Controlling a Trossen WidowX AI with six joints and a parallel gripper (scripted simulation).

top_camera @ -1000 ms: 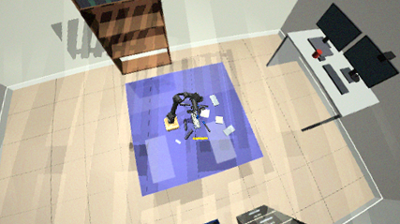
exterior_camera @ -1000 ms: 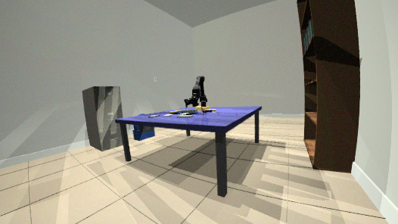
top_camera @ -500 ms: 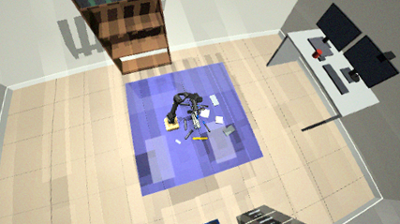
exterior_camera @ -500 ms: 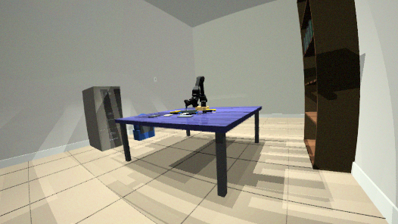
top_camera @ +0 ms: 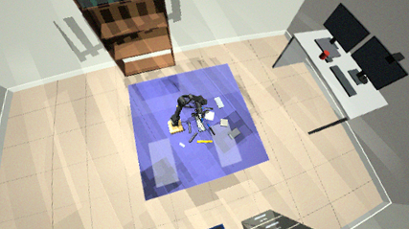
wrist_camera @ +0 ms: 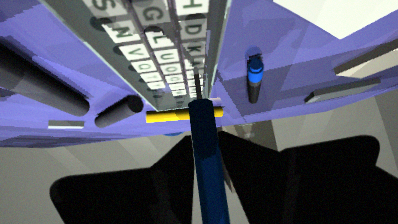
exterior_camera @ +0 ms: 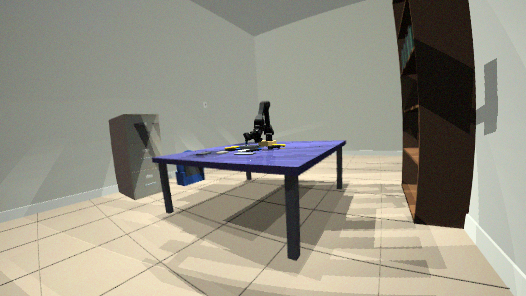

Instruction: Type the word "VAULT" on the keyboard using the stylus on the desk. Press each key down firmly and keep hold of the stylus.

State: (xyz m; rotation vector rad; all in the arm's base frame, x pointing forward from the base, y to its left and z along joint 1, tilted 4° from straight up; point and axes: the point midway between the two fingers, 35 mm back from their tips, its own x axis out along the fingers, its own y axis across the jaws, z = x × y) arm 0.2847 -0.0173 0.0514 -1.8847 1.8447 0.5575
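My gripper is shut on the blue stylus, low over the desk. The stylus's thin black tip points away from the wrist camera, over the far part of the keyboard. The keyboard is grey with white keys and runs away from the wrist camera. N, V, L, U, D and K can be read on it; the farther letters are small and blurred. In the wrist view the tip shows over the right-hand key row, beyond K. Whether it touches a key cannot be told.
A yellow stick lies past the keyboard's far end. Two dark cylinders and a small white block lie left. A blue-capped pen, a white sheet and a grey block lie right.
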